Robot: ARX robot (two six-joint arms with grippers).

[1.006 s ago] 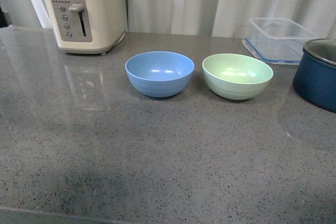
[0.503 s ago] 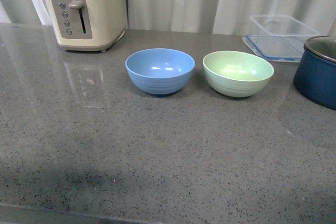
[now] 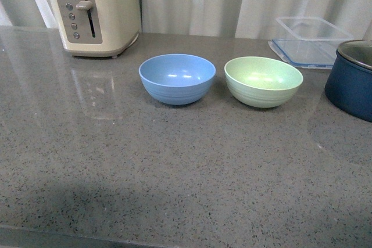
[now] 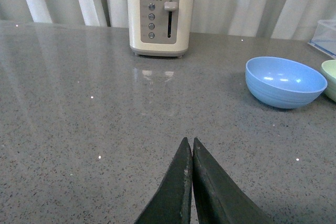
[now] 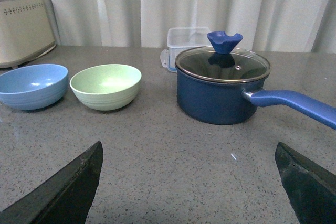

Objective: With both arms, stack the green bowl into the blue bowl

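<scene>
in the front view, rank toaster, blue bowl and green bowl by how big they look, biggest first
1. toaster: looks largest, even though it stands farther back.
2. blue bowl and green bowl: tied. They sit side by side at about the same depth and look the same size, so neither ranks above the other.

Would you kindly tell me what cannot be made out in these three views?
Front view: the navy pot is cut by the right edge, its handle unseen.
Left wrist view: the green bowl is only a sliver at the edge.
Right wrist view: an edge cuts the toaster; the pot hides part of the clear container.
</scene>
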